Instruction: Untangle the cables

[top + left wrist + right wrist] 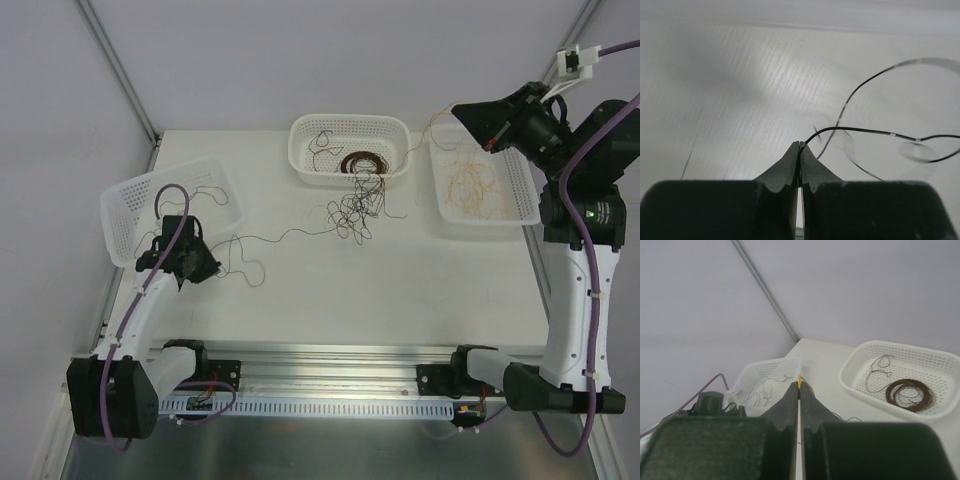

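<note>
A loose clump of black cables (355, 205) lies on the table in front of the middle basket. One black cable (285, 236) runs from it leftward to my left gripper (212, 268), which is shut on its end low over the table. The left wrist view shows the jaws (800, 148) pinching that black cable (865, 131). My right gripper (458, 110) is raised above the right basket and shut on a thin yellow cable (437, 121). A bit of yellow (800, 382) shows at its closed tips (800, 386).
The middle white basket (305, 130) holds a dark brown coil (362, 161) and loose strands. The right basket (520, 180) holds yellow-tan cables (470, 180). The left basket (125, 200), tilted, holds a few dark strands. A metal rail runs along the near edge.
</note>
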